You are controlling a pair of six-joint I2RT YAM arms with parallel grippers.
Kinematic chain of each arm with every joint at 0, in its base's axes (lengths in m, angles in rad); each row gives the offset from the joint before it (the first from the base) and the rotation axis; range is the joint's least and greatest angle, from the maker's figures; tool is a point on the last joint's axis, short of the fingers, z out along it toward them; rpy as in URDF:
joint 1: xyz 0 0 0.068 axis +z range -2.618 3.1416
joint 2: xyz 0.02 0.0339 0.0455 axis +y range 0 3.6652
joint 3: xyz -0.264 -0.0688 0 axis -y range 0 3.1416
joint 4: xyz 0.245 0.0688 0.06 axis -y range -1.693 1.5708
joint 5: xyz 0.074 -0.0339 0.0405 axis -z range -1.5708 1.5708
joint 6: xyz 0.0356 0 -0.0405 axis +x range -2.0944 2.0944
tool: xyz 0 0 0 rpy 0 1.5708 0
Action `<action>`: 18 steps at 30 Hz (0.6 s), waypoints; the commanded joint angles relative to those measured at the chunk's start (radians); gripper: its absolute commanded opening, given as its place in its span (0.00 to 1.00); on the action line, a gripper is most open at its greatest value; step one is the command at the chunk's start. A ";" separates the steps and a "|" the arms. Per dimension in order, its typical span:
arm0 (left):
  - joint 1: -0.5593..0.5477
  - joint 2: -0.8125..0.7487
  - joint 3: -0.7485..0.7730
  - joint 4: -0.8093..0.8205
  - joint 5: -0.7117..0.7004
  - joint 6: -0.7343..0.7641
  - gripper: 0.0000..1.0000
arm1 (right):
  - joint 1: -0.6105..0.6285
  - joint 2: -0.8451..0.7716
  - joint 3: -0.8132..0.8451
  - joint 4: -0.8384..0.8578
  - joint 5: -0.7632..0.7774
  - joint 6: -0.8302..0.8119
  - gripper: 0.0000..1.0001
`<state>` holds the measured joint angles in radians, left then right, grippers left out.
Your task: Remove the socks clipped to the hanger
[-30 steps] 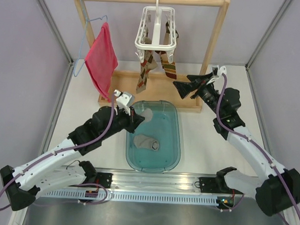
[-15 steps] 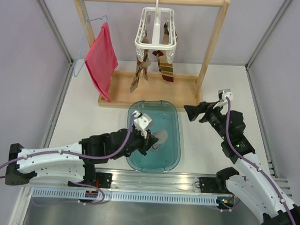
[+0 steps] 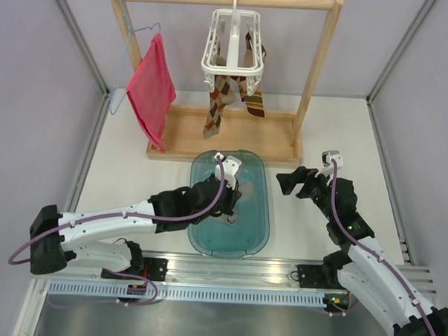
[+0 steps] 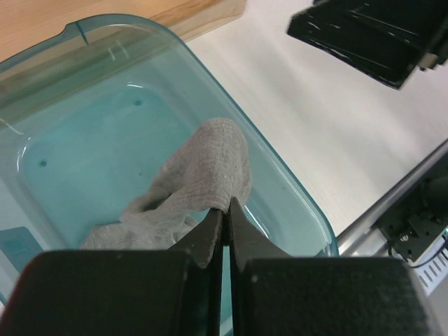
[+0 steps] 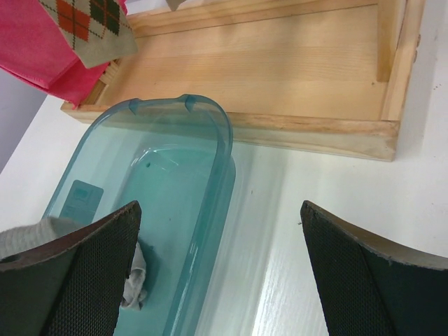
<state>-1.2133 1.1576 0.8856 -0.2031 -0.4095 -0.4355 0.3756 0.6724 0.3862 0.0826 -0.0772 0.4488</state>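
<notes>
**Overhead view.** Two argyle socks [image 3: 221,101] hang clipped to the hanger [image 3: 233,46] at the far side, under the rail of the wooden rack [image 3: 318,68], so the task is not complete. Risk: nothing steadies the frame, so I judge that a downward pull on either sock could swing the hanger or lift its hook off the rail. My left arm reaches forward and to the right, low over the blue tub [image 3: 264,214]. My right arm is folded, with the right hand [image 3: 288,182] just right of the tub and well apart from the hanger.

**Left wrist view.** The left hand [image 4: 225,210] has its fingers pressed together, pinching an edge of a grey sock [image 4: 210,164] inside the tub. Risk: the sock sits near the tub's right wall. If I let go while drifting right, it could drape over the rim onto the counter [image 4: 336,126].

**Right wrist view.** The right hand's fingers [image 5: 77,273] are spread wide and hold nothing. They point toward the tub's far right corner and the rack base. Risk: advancing low from here could clip the rim.
</notes>
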 commanded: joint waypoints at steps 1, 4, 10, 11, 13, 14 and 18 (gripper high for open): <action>0.029 0.016 0.006 0.042 0.028 -0.066 0.02 | -0.004 -0.022 -0.017 0.032 0.033 0.010 0.98; 0.046 0.017 -0.007 0.044 0.028 -0.080 0.03 | -0.004 -0.011 -0.018 0.032 0.034 0.004 0.98; 0.058 0.010 -0.008 0.048 0.017 -0.080 1.00 | -0.004 0.015 -0.020 0.045 0.034 0.001 0.98; 0.060 0.004 -0.008 0.045 0.014 -0.075 1.00 | -0.004 0.015 -0.023 0.048 0.036 0.001 0.98; 0.066 -0.002 -0.010 0.034 -0.005 -0.075 1.00 | -0.004 0.015 -0.029 0.049 0.037 0.001 0.98; 0.067 -0.013 -0.013 0.027 -0.015 -0.080 1.00 | -0.004 0.018 -0.030 0.051 0.039 0.001 0.98; 0.069 -0.061 -0.025 0.028 -0.048 -0.074 1.00 | -0.004 0.026 -0.033 0.055 0.037 -0.002 0.98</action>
<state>-1.1488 1.1515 0.8677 -0.1997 -0.4145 -0.4919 0.3756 0.6926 0.3573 0.1017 -0.0536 0.4480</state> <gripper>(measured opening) 0.995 0.982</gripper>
